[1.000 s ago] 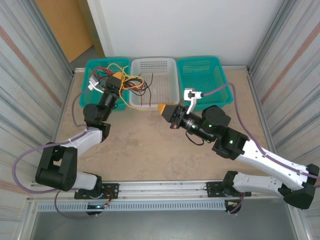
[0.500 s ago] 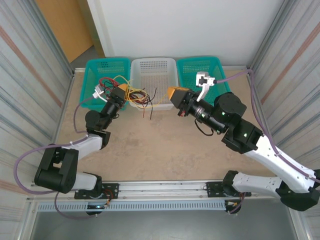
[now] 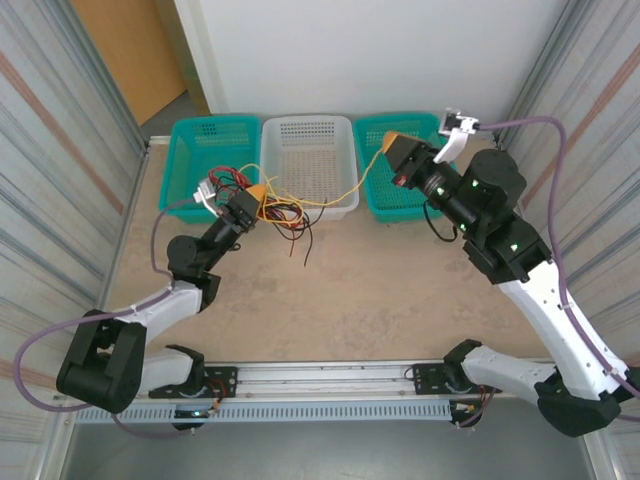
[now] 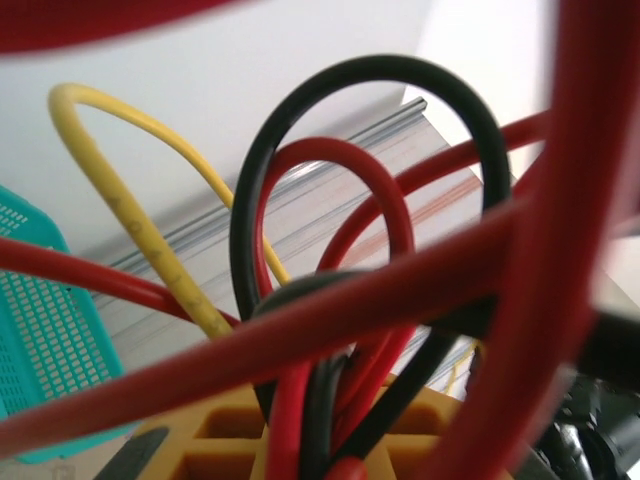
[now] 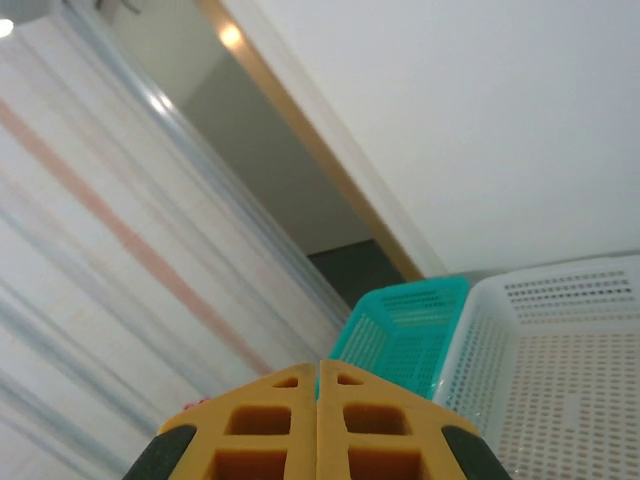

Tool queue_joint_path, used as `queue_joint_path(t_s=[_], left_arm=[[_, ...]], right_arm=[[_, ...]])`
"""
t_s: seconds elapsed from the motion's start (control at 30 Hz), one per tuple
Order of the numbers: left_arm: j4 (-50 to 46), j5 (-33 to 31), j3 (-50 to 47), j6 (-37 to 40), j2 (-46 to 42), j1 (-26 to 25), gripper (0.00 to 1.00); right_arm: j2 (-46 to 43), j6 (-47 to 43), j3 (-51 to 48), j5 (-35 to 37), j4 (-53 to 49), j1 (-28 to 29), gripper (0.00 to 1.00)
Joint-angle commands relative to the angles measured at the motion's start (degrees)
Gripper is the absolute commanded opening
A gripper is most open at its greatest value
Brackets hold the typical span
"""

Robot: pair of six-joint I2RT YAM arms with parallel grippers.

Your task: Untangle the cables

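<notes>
So the cables [image 3: 288, 208] hang in a bunch just in front of the white basket [image 3: 310, 128], pinched in the nearly closed left gripper [image 3: 262, 193], that arm reaching forward well above the table. One yellow cable [image 3: 345, 195] runs up to the right gripper [image 3: 388, 151], jaws clamped tight on it, that arm raised high.

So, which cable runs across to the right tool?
The yellow cable: it alone spans from the bundle at the left tool to the right tool, while the red and black ones hang bunched there.
</notes>
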Motion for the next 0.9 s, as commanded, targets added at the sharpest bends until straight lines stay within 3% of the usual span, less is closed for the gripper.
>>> queue_joint_path(t_s=[0.0, 0.4, 0.87], left_arm=[[2.90, 3.66, -0.75, 0.38, -1.43, -0.03, 0.00], [2.96, 12.56, 3.18, -1.41, -3.57, -0.53, 0.00], [3.05, 11.68, 5.47, -4.25, -8.86, 0.05, 0.00]], right_arm=[[1.18, 3.96, 2.19, -3.61, -0.44, -6.91, 0.00], [9.19, 9.98, 1.20, -13.16, 0.52, -27.40, 0.00], [7.71, 11.74, -12.72, -18.44, 1.40, -43.68, 0.00]])
